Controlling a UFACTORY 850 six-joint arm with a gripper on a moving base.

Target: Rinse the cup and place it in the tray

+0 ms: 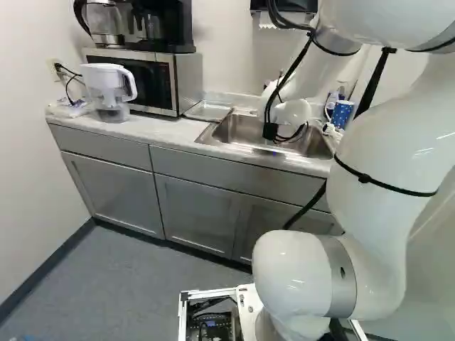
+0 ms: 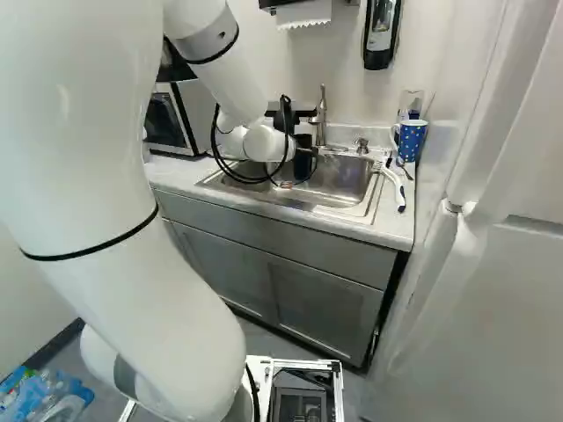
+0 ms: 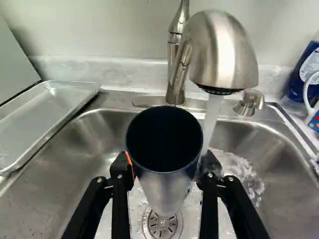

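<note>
And here we are over the sink [image 1: 242, 131], our arm [image 2: 207, 53] reaching out across it, and we have the cup! Our gripper [image 2: 303, 158] is pinching it, one finger on each side, with a sliver of orange pad [image 3: 130, 166] peeping out at the cup's wall. The cup [image 3: 164, 181] has its dark mouth facing our wrist view, its base above the drain [image 3: 162, 226].

Right beside it, the water [image 3: 213, 117] is pouring from the tap [image 3: 224, 55], close past the rim; we can't tell whether the stream touches the cup's side. It's hitting the basin in a churn of white splashes!

Over on one side of the sink lies the metal tray [image 3: 45, 117], between the basin and the microwave [image 1: 153, 82], and the cup is well apart from it. On the opposite side, we've got a blue dotted mug [image 2: 410, 141] by a bottle [image 3: 305, 69], and a brush [image 2: 394, 189] lying near the sink's edge.
</note>
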